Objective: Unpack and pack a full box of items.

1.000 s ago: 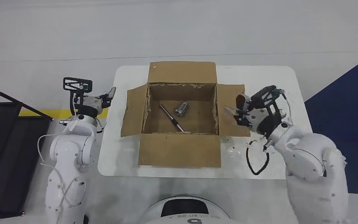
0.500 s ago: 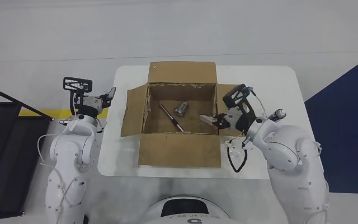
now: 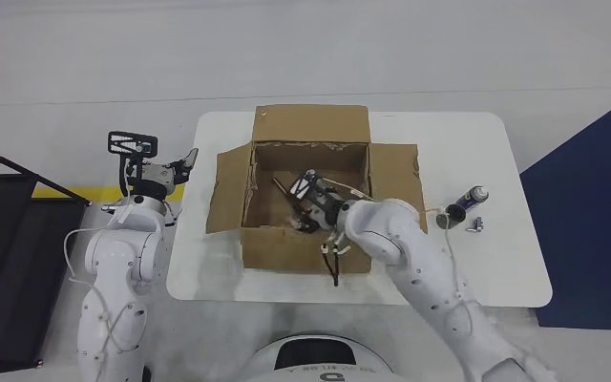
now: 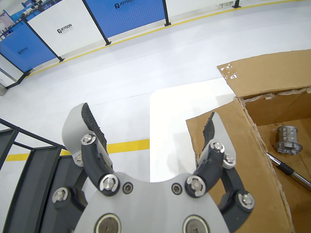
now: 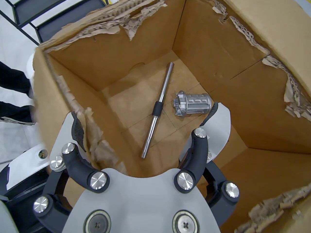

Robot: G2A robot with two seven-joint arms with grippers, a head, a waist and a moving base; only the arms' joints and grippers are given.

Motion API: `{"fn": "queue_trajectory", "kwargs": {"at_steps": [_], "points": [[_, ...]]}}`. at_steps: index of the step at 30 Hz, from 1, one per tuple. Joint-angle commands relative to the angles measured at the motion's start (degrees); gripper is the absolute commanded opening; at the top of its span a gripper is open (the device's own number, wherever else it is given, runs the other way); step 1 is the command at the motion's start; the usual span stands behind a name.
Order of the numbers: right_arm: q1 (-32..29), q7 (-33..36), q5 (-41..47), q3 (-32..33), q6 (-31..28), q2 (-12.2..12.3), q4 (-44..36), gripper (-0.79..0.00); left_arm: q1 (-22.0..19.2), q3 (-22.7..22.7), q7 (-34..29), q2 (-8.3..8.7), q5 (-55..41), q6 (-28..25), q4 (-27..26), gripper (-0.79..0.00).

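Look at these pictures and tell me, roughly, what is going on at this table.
A two-armed robot is working at an open cardboard box on a white table. Its right gripper hangs open over the box's opening, above a metal rod and a silver cylindrical part lying on the bottom. The left gripper is open and empty, off to the side of the box. A dark cylinder sits on the table outside it.
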Motion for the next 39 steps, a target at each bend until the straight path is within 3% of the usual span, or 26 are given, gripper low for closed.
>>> {"fn": "queue_trajectory", "kwargs": {"at_steps": [1,8,12,28,32,33,36,39], "points": [[2.3,-1.2,-1.1,-1.6,2.2,-0.6,3.6,0.0,0.0,0.0,0.0,0.0,0.0,0.0,0.0,0.0],[8.1,-3.1,-0.7,-5.3,7.7,-2.6,10.2,0.0,0.0,0.0,0.0,0.0,0.0,0.0,0.0,0.0],[10.5,0.6,-2.7,-7.3,10.4,-3.4,13.2,0.0,0.0,0.0,0.0,0.0,0.0,0.0,0.0,0.0],[20.3,0.4,-3.1,-15.8,15.6,-8.8,31.3,-0.003,0.0,0.0,0.0,0.0,0.0,0.0,0.0,0.0],[21.2,1.3,-3.2,-16.3,15.7,-9.5,33.4,-0.163,0.0,0.0,0.0,0.0,0.0,0.0,0.0,0.0],[21.3,1.4,-3.3,-16.3,15.7,-9.6,33.8,-0.283,0.0,0.0,0.0,0.0,0.0,0.0,0.0,0.0],[21.5,2.1,-3.4,-16.3,15.5,-9.9,34.3,-0.477,0.0,0.0,0.0,0.0,0.0,0.0,0.0,0.0],[21.2,2.8,-3.8,-15.9,15.5,-9.9,33.5,-0.757,0.0,0.0,0.0,0.0,0.0,0.0,0.0,0.0]]}}
